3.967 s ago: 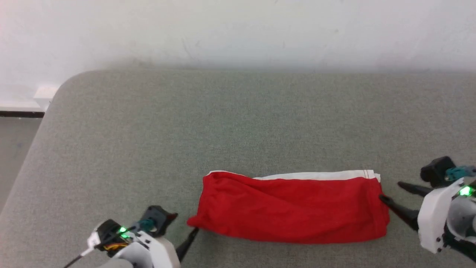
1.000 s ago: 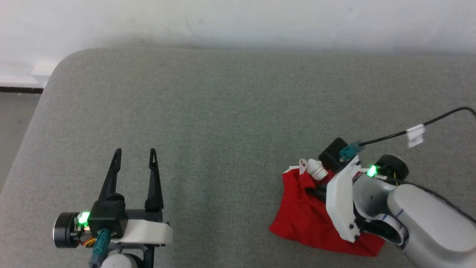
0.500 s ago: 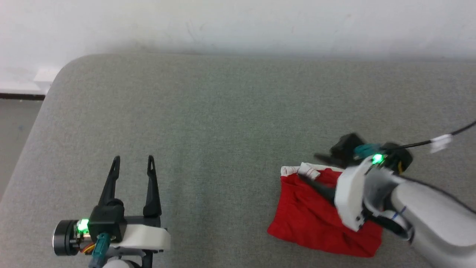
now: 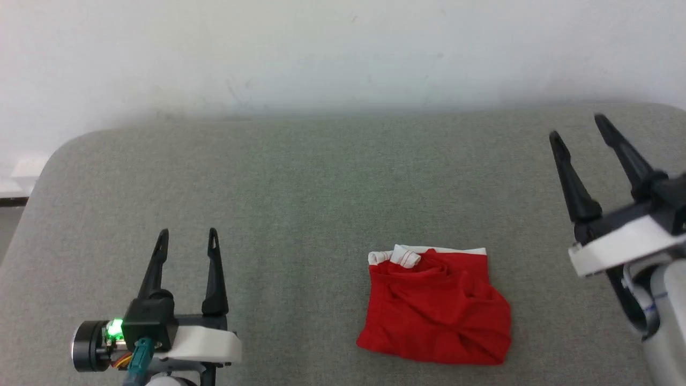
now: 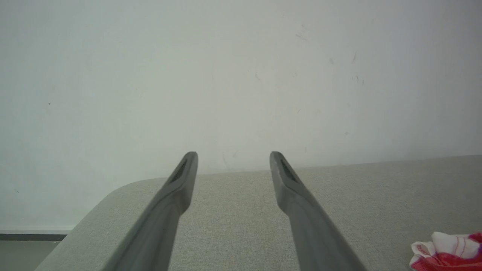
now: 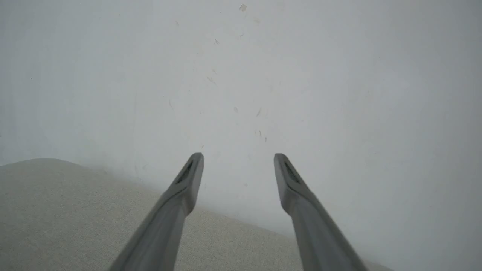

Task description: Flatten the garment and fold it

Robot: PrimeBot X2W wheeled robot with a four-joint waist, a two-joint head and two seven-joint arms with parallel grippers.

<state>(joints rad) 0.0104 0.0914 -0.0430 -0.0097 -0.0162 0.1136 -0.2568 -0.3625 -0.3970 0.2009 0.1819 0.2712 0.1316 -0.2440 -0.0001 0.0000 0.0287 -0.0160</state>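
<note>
The garment [image 4: 437, 308], red shorts with a white band along the far edge, lies folded into a rumpled small square on the grey cushion, right of centre. Its white-edged corner [image 5: 448, 250] peeks into the left wrist view at the lower right. My left gripper [image 4: 187, 234] hovers open at the lower left, well apart from the garment, with nothing between its fingers. At the right edge my right gripper [image 4: 579, 126] is raised, open and empty, up and right of the garment. Both wrist views look past open fingers [image 6: 188, 177] toward the wall.
The grey cushion surface [image 4: 300, 187] spreads wide around the garment, with a rounded far left corner [image 4: 59, 150]. A white wall [image 4: 343, 48] stands directly behind it. A strip of floor and dark baseboard [image 4: 10, 201] shows at the far left.
My right gripper opened, let go of the garment and lifted away to the right. The garment stays folded over itself. The head camera shifted; the left gripper rose and turned.
</note>
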